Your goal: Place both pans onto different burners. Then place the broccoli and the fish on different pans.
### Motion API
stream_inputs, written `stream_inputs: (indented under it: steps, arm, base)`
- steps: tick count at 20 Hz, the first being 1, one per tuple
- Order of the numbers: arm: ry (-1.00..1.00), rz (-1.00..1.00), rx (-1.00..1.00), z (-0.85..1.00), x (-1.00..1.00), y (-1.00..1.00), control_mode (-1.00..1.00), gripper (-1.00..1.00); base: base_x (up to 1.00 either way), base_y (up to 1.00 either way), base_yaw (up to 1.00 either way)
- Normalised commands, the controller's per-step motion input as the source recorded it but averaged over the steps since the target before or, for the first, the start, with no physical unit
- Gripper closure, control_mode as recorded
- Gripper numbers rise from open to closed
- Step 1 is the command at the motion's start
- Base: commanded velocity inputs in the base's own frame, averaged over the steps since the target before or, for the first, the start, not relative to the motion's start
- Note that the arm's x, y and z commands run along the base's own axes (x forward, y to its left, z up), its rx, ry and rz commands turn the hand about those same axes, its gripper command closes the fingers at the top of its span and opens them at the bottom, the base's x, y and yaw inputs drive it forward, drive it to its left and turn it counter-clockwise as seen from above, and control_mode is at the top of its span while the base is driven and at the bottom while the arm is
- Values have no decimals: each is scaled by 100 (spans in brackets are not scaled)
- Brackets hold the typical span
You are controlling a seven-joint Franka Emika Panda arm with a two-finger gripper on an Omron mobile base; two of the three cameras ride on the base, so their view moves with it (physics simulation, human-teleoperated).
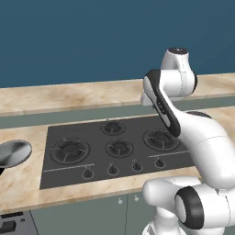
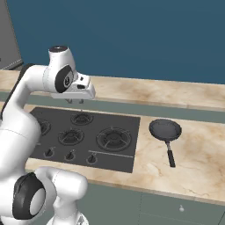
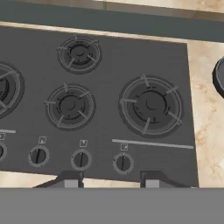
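1. Left base view: a shiny silver-grey pan point(image 1: 13, 153) sits on the marble surface point(image 1: 69, 96) at the far left, just beside the dark cooktop point(image 1: 55, 172) and off its burners point(image 1: 70, 150). The white arm point(image 1: 202, 142) rises at the right, bending over the right burner
2. Right base view: a dark pan point(image 2: 165, 130) with a black handle point(image 2: 170, 157) lies on the surface right of the cooktop, apart from it. The hand hangs above the back burner; its fingers point(image 2: 75, 101) are too small to tell whether they are parted
3. Hand view: both fingertips point(image 3: 71, 178) stand apart with nothing between them, above the knobs point(image 3: 81, 159). The large burner point(image 3: 151, 105) is bare; a pan's rim point(image 3: 218, 75) shows at the right edge
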Motion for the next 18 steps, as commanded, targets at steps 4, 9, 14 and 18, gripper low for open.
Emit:
stream_inputs:
  steps: [4,9,14,18]
  arm:
    - [1,0,0,0,0,-24,-100,-100]
    - [0,0,0,0,-8,-80,-100,-100]
    - [4,-1,0,0,-5,-83,-100,-100]
    - [9,-3,0,0,0,-78,-100,-100]
  base:
    - [0,0,0]
    - [0,0,0]
    - [0,0,0]
    - [0,0,0]
